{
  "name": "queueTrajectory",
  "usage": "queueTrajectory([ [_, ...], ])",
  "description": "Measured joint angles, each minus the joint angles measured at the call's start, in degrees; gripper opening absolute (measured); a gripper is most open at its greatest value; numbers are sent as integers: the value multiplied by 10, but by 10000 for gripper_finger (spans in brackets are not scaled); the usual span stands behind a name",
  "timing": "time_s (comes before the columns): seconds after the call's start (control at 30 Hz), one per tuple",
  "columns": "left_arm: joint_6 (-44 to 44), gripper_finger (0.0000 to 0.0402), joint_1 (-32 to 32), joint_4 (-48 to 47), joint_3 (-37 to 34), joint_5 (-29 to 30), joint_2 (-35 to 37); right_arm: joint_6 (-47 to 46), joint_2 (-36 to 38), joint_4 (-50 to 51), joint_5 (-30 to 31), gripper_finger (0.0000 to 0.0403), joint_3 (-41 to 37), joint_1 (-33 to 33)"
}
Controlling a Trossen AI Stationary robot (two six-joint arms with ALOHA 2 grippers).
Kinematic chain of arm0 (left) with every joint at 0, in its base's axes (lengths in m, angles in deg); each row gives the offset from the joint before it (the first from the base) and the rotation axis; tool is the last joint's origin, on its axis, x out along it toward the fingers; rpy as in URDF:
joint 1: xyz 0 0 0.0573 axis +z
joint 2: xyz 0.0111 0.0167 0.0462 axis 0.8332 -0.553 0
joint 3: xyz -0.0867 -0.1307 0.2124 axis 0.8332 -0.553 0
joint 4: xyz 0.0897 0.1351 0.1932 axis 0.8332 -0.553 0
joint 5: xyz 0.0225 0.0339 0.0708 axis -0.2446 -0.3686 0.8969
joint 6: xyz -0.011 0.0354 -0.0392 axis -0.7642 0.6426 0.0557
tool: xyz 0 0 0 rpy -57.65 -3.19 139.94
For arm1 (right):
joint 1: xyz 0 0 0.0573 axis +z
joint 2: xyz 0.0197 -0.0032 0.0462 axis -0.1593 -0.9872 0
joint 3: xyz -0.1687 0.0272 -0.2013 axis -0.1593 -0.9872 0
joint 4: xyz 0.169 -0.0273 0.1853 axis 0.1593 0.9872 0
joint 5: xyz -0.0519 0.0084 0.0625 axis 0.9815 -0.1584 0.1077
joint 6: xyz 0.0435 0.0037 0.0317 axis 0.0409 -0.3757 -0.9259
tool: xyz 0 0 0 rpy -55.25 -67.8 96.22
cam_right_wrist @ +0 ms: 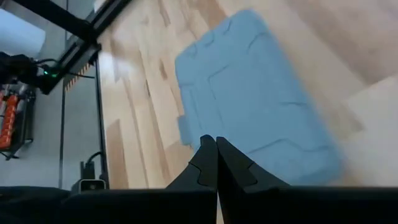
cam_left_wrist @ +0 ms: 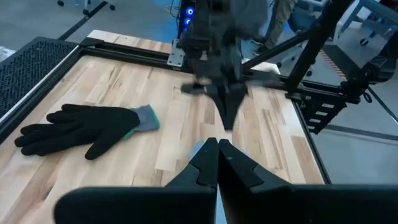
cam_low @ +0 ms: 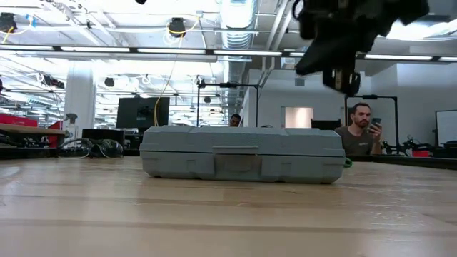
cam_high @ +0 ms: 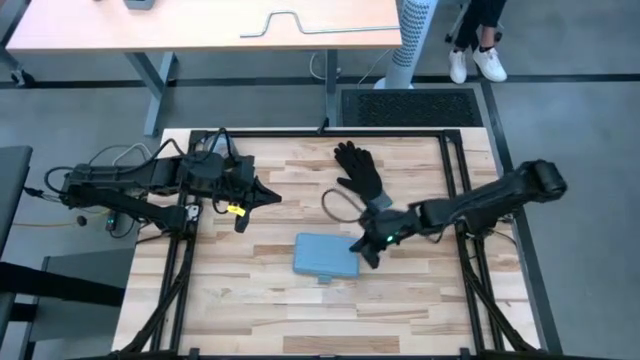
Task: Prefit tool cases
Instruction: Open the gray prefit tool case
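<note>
Flat rectangular blue-grey plastic tool case (cam_high: 326, 257) lay closed on worktop, long axis left-right, just left of clenched, empty right pincer (cam_high: 366, 251); left pincer (cam_high: 268, 197), also clenched, farther off.

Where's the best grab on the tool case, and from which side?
Tool case lies flat and closed, handle tab on its near long edge. It looks too wide to span across the lid, so probably come in low from the near side and pinch the tab. The right tool, shut, is at its right end; the left tool is shut too, farther off.

case (cam_high: 325, 256): matt plastic | table (cam_high: 250, 310): smooth wood | glove (cam_high: 360, 172): cloth
</note>
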Motion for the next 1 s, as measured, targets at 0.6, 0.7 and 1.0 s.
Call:
queueTrajectory([
  [0.6,-12,0,-21,0,0,0,4,-80,-161,-81,98,0,3,15],
  [0.7,-12,0,-21,0,0,1,5,-81,-161,-78,124,0,2,-9],
  [1.0,-12,0,-21,1,0,1,4,-65,-161,-98,107,0,0,-30],
])
